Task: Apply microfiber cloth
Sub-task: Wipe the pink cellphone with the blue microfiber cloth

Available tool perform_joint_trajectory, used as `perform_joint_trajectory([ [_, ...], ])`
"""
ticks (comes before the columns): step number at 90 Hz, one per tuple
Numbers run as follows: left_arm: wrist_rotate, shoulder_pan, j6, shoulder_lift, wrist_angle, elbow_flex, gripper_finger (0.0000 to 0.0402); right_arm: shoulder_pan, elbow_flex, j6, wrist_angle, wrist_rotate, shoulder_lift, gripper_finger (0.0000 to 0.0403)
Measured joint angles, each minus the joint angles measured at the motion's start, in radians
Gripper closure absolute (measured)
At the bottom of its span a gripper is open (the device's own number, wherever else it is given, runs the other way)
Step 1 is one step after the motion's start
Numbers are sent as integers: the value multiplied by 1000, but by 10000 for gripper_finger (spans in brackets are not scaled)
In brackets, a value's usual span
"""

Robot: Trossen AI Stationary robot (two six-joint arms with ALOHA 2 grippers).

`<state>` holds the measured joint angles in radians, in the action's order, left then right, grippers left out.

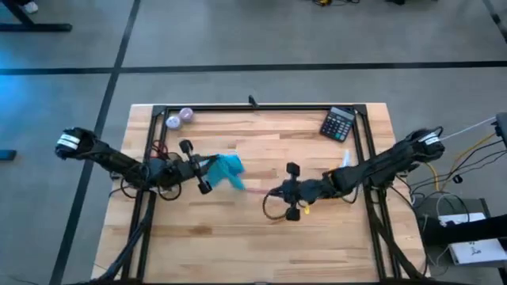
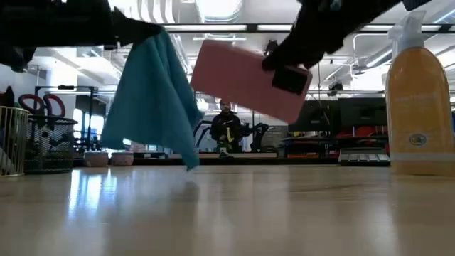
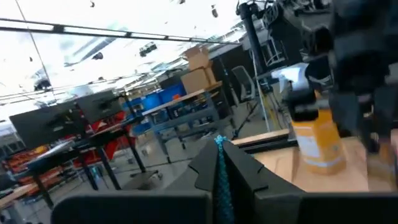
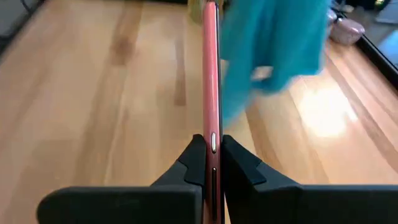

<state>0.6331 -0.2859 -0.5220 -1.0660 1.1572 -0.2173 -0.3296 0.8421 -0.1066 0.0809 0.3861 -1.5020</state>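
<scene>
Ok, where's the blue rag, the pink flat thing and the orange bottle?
Soft teal-blue microfiber cloth (image 2: 153,99): low view, middle of the hanging fabric.
Flat pink rectangular phone (image 2: 242,78): low view, centre of its broad pink face.
Orange spray bottle with white nozzle (image 2: 418,121): low view, orange body above the label.

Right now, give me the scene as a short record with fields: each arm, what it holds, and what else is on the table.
left gripper: jaws shut on the microfiber cloth, held up off the table
microfiber cloth: teal, hanging down in the low view, close beside the phone
right gripper: jaws shut on the pink phone, held edge-on above the wood
table: light wooden top with a black frame
spray bottle: orange, standing upright on the right side
calculator: far right corner
contact of cloth with phone: cannot tell
</scene>
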Motion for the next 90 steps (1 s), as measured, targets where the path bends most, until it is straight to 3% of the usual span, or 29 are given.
perform_joint_trajectory([
  [10, -3, -60, 10, 39, -161, -65, 401, -12, 11, -13, 16, 19, -89, 394],
  [24, -37, -189, 125, 133, -599, -215, 401, -28, 95, -16, -82, 77, -189, 394],
  [45, -288, -356, 402, 195, -1136, -437, 401, -21, 240, -29, -263, 170, -317, 394],
  [59, -424, -454, 704, 201, -1477, -518, 401, -15, 319, -6, -304, 193, -396, 394],
  [68, -527, -515, 890, 190, -1555, -515, 401, -9, 370, 22, -304, 196, -441, 394],
  [90, -582, -647, 1326, 183, -1735, -478, 401, 3, 448, 4, -310, 208, -511, 388],
])
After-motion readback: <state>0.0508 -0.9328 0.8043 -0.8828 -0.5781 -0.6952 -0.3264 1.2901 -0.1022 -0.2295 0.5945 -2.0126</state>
